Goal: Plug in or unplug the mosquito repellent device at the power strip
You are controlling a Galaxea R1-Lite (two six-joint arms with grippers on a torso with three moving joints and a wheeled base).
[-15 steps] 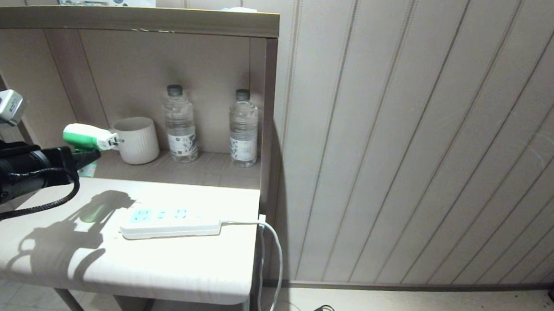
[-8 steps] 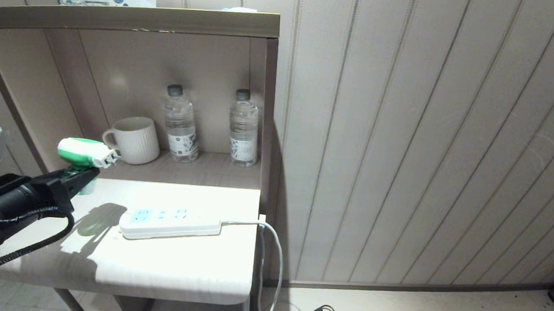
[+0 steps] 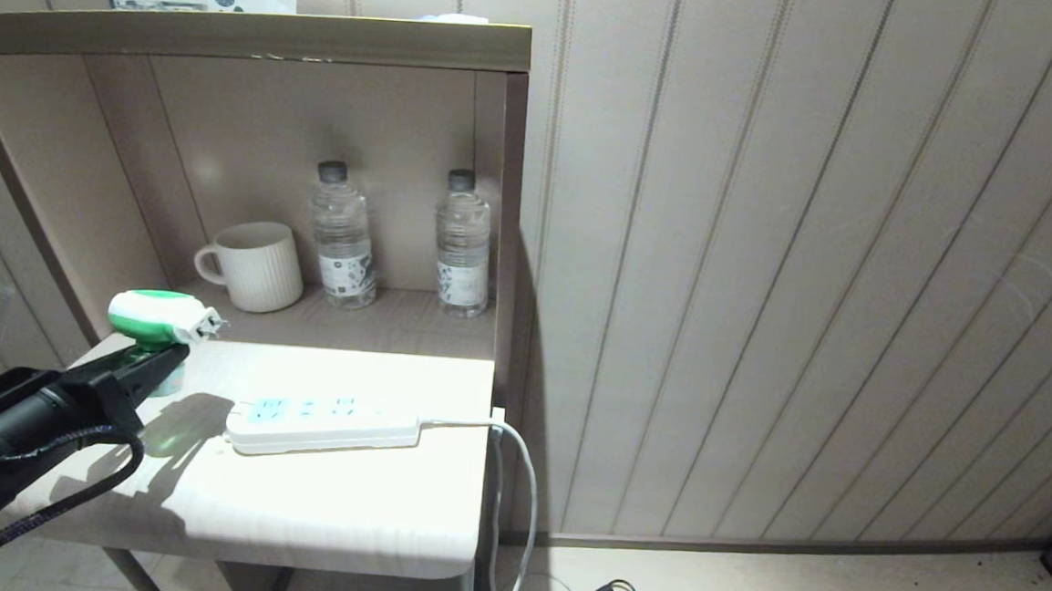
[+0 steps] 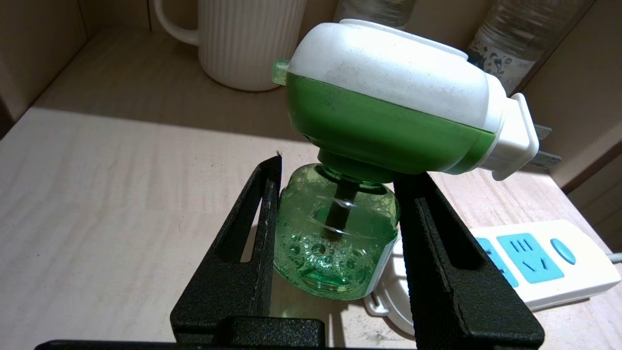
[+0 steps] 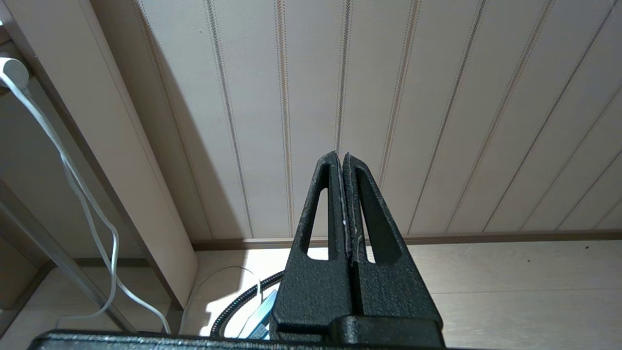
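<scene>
Left of long white power strip (image 3: 324, 426): left gripper (image 4: 335, 228) clamps green-and-white plastic mosquito repellent device (image 3: 157, 319) by its bottle.
Head view: device held off strip.
Right wrist view only: right gripper (image 5: 343, 160) closed, empty.

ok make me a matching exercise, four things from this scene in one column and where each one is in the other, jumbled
Things:
1. mosquito repellent device
2. power strip
3. mug
4. right gripper

Places or states:
A. lying flat on the white tabletop
B. standing in the shelf recess beside two water bottles
C. shut, empty, facing the panelled wall
D. held by its green bottle in the left gripper jaws, unplugged

Pairs: 1-D, 2-A, 3-B, 4-C
</scene>
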